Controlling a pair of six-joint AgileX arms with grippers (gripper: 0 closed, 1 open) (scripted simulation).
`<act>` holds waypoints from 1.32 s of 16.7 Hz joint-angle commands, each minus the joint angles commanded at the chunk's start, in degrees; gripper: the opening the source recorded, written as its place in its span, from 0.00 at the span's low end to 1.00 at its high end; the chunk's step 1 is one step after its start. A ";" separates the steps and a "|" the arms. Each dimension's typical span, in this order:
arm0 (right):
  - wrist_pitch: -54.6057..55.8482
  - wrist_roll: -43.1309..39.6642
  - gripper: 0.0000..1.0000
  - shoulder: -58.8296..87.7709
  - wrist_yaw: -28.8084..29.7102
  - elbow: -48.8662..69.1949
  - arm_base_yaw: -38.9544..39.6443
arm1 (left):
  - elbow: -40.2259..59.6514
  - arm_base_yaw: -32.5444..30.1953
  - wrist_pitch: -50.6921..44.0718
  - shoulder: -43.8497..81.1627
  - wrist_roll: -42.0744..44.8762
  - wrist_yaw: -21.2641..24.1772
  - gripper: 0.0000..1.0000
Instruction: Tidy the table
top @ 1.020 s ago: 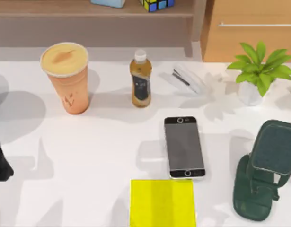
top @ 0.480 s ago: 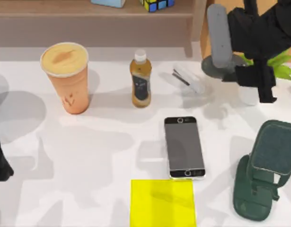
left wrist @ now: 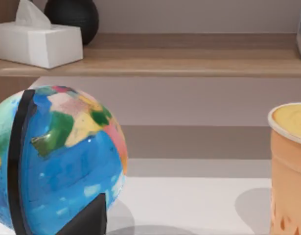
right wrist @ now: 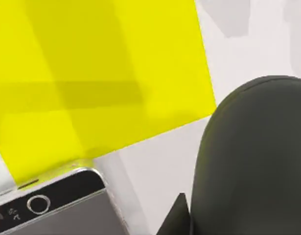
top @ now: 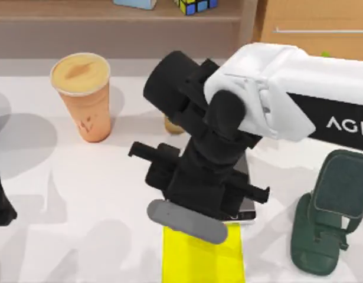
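Top view is showing the right gripper [top: 196, 200] hanging over the phone [top: 243, 207] and yellow pad [top: 199, 259] on the table [top: 81, 200], fingers hidden, grip unclear.

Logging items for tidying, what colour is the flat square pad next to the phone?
Bright yellow; the pad shows best in the right wrist view, beside the phone.

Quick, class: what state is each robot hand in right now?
Left hand: cannot be told.
Right hand, above the phone and yellow pad: cannot be told.
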 joint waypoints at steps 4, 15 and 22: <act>-0.53 -9.83 0.00 4.92 4.75 -5.60 4.48 | 0.00 0.00 0.00 0.00 0.00 0.00 1.00; 1.41 -11.04 0.00 6.47 5.58 -7.67 4.96 | 0.00 0.00 0.00 0.00 0.00 0.00 1.00; 1.44 -11.04 0.30 6.48 5.58 -7.68 4.96 | 0.00 0.00 0.00 0.00 0.00 0.00 1.00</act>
